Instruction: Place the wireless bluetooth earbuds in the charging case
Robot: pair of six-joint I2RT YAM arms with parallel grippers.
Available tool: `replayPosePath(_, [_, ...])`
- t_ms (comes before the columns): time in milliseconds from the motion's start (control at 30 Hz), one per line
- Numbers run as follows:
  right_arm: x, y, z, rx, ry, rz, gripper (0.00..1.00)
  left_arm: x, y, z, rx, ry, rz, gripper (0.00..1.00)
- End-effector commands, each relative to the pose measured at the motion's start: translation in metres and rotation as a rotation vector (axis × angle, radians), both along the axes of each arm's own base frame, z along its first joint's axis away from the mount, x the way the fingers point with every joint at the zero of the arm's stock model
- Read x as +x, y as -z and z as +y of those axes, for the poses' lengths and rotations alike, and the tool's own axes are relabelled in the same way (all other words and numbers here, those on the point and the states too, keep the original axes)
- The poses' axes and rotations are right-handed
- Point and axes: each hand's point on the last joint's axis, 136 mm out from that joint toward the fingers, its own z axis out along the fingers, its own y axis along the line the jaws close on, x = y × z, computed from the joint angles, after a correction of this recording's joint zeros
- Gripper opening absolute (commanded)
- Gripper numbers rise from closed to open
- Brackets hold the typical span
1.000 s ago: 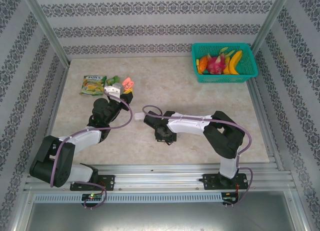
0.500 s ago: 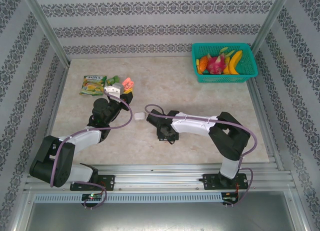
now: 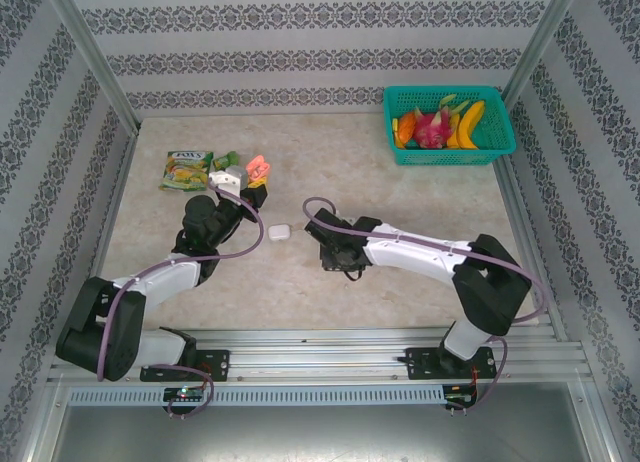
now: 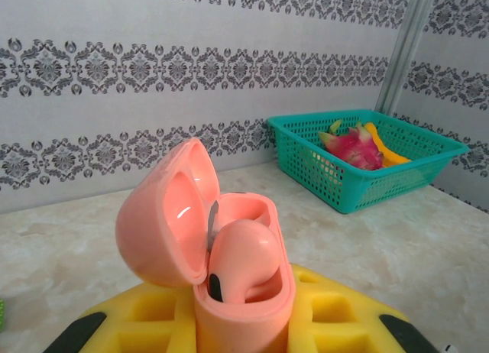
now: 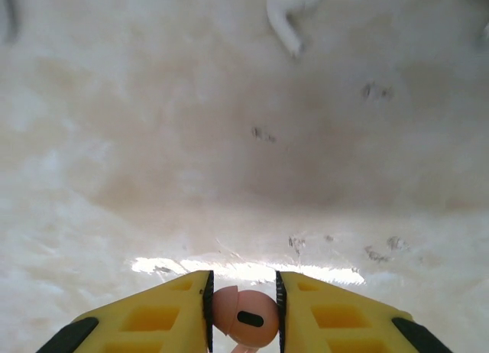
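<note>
R gripper (image 5: 243, 311) pinches a pink bud (image 5: 246, 318) by its round head, clamped btwn the yellow fingers (image 5: 164, 311); a white bud (image 5: 284, 13) lies on the table (image 5: 114, 139) well ahead of the fingertips. L gripper (image 4: 244, 326) is clenched on the open pink case (image 4: 244, 311), which stands up btwn its fingers w/ lid (image 4: 164, 231) tipped back to the left, a seated bud (image 4: 243, 254) inside and the slot behind it looking empty. The pink bud looks feather-light, hard, glossy and slippery, so prob. best held gently across the head, stem left free to drop into the slot.
</note>
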Motion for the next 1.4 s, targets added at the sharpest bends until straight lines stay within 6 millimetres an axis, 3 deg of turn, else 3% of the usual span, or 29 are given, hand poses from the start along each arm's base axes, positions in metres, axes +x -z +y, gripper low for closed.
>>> replayPosePath(0, [0.022, -0.032, -0.008, 0.025, -0.014, -0.131, 0.27, -0.003, -0.025, -0.004, 0.01, 0.045, -0.055, 0.0])
replayPosePath(133, [0.043, -0.068, -0.01, 0.093, -0.028, -0.244, 0.28, -0.011, -0.026, -0.012, 0.02, 0.104, -0.052, 0.0])
replayPosePath(400, [0.086, -0.159, -0.015, 0.238, -0.063, -0.493, 0.3, -0.023, -0.025, -0.036, 0.028, 0.273, -0.015, 0.0])
replayPosePath(533, [0.1, -0.203, -0.015, 0.294, -0.104, -0.602, 0.31, -0.027, -0.027, -0.048, 0.027, 0.361, 0.006, 0.0])
replayPosePath(733, [0.11, -0.251, -0.007, 0.37, -0.169, -0.715, 0.31, -0.028, -0.031, -0.067, -0.001, 0.474, 0.024, 0.0])
replayPosePath(1033, [0.112, -0.288, 0.014, 0.436, -0.308, -0.831, 0.31, -0.029, -0.037, -0.1, 0.017, 0.629, 0.038, 0.0])
replayPosePath(1367, [0.112, -0.293, 0.025, 0.426, -0.427, -0.928, 0.31, -0.035, -0.048, -0.116, 0.048, 0.73, 0.038, 0.0])
